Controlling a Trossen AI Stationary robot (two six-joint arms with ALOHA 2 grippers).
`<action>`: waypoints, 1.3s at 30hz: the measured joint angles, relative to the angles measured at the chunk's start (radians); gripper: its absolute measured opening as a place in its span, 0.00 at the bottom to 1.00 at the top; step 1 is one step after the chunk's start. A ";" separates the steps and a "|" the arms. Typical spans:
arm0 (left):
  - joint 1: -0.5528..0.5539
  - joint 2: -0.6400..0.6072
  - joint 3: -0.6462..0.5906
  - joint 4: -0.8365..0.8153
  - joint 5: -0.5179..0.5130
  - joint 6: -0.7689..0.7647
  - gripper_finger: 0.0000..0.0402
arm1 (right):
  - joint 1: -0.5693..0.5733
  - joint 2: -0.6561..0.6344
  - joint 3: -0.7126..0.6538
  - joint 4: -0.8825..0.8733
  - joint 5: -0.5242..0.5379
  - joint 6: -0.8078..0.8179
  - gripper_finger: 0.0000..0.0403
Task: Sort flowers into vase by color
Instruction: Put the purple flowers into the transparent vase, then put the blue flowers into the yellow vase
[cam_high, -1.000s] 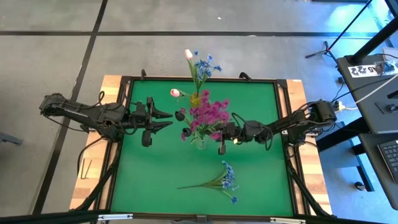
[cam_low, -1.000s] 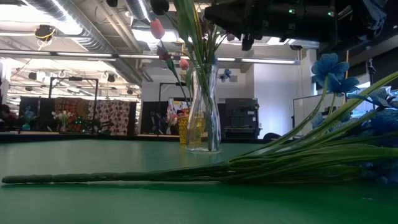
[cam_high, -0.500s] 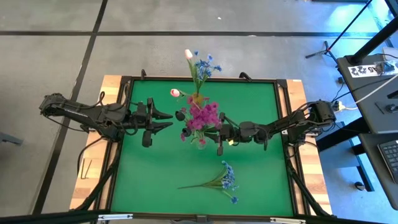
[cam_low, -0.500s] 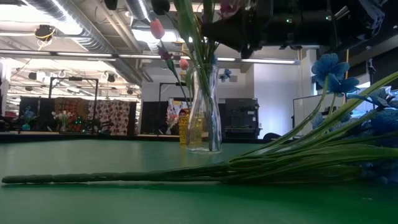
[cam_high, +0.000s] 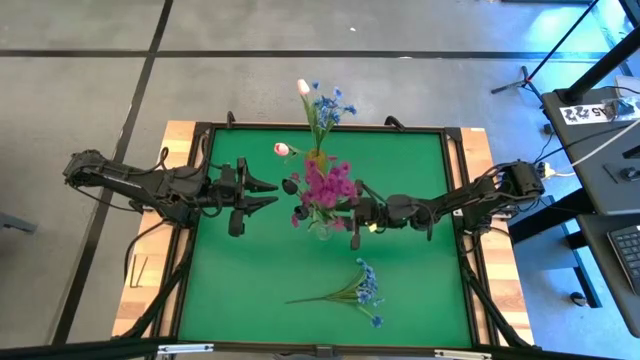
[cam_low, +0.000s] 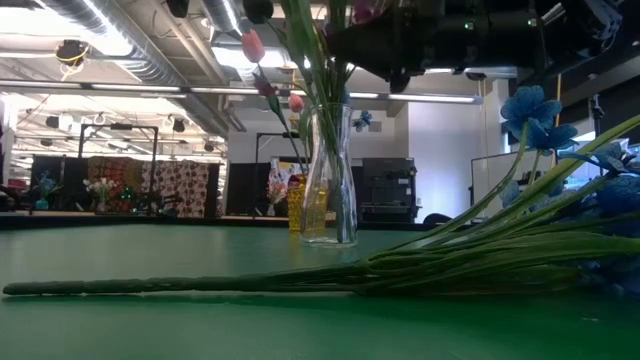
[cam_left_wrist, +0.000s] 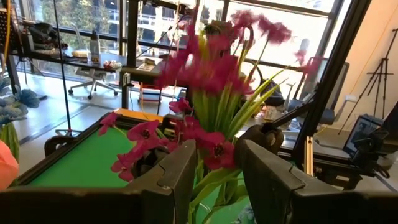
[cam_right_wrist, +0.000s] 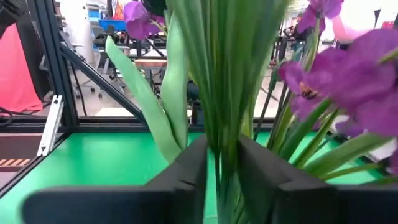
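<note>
A clear glass vase (cam_high: 322, 231) stands mid-table and holds the magenta flowers (cam_high: 325, 185) by their stems. My right gripper (cam_high: 352, 217) reaches in from the table's right, above the vase's mouth, and is opening around those stems. Just behind the clear vase stands a yellow vase (cam_high: 315, 160) with blue blossoms and pale pink tulip buds (cam_high: 303, 87). A blue spray (cam_high: 358, 290) lies flat on the green mat toward the near edge. My left gripper (cam_high: 270, 190) hovers open to the left of the vases, with nothing between its fingers. My right gripper has the bundle of green stems (cam_right_wrist: 222, 155) of the magenta flowers between its two fingers (cam_right_wrist: 193, 177), below the flower heads. It comes in level from the table's right and lies across the stems. The stems stand nearly upright, their lower ends inside the clear vase (cam_low: 328, 175).
The green mat (cam_high: 250, 290) lies in a dark frame on a wooden table. The blue spray's long stem (cam_low: 180, 287) runs along the near part of the mat. Desks, cables and stands are on the floor to the right.
The magenta flowers have drawn together and swung a little toward the table's left, so they stand more upright over the clear vase. My right gripper has tipped slightly while staying beside the vase.
</note>
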 joint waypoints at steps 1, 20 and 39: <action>0.000 0.000 0.000 0.000 0.000 0.000 0.31 | 0.000 0.000 0.000 -0.006 0.000 0.011 0.22; 0.000 0.000 0.000 -0.004 0.000 -0.003 0.31 | 0.000 0.000 0.000 -0.095 0.000 0.041 0.60; 0.000 0.000 0.000 -0.005 0.000 -0.003 0.31 | 0.001 -0.244 0.001 -0.525 -0.011 0.124 0.64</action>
